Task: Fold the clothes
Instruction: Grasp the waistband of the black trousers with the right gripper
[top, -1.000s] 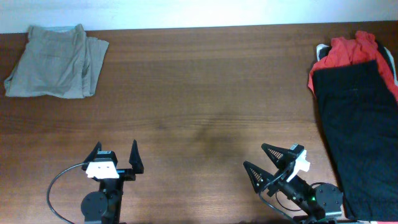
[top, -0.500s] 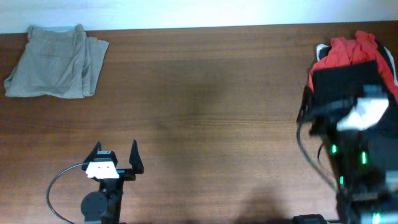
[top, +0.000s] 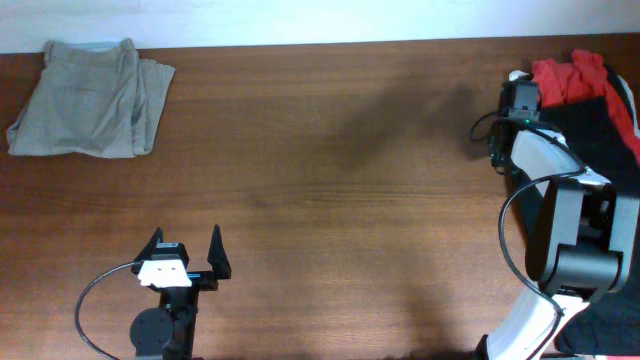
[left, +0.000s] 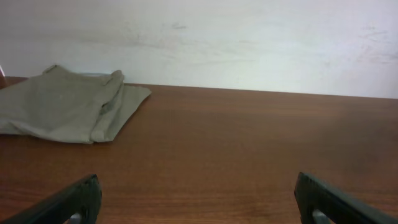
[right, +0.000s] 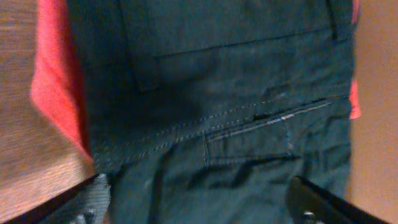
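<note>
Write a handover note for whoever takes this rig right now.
The left tool is open and empty, low at the near edge of the table.
The right tool is open and empty, above the black trousers at the right edge.
The khaki garment lies in the far-left corner and looks folded.
The red garment is crumpled, partly under the black trousers.
Done: the khaki garment, apparently.
Left: fold the black trousers, then the red garment.

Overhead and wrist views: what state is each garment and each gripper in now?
Khaki garment: folded, lying flat.
Black trousers: unfolded, lying over the red garment.
Red garment: crumpled, partly under the black trousers.
Left gripper: jaws open, holding nothing.
Right gripper: jaws open over the black trousers, holding nothing.
</note>
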